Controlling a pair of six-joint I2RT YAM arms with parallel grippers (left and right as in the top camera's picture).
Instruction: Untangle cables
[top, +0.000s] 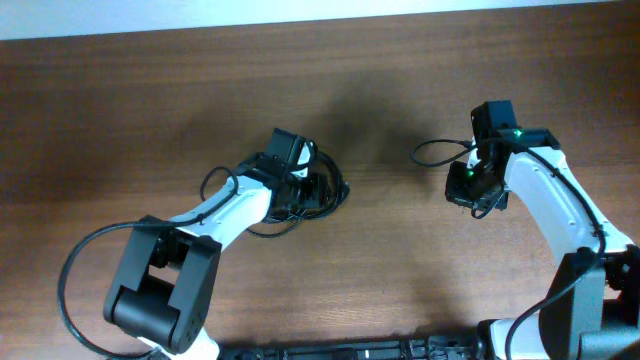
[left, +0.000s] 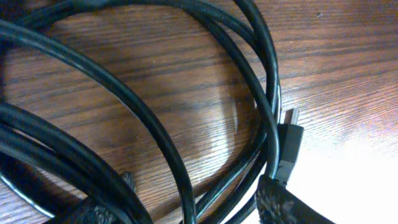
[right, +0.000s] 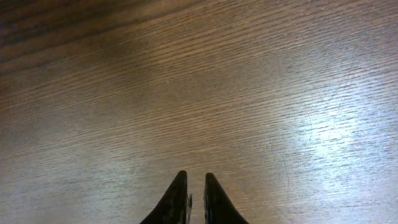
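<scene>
Your left tool (top: 316, 188) sits low over the cables (left: 268, 74), its fingers (left: 283, 205) spread on either side of the black coil lying on the wooden surface (right: 199, 74); a plug (left: 290, 146) rests just beside one finger; your right tool (right: 193, 196), well apart from the coil, has its tips pressed nearly together, pinching nothing.

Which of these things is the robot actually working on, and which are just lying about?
On the job:
tangled black cables
one cable's plug

Just there:
wooden table
thicker wire fixed to the left arm
</scene>
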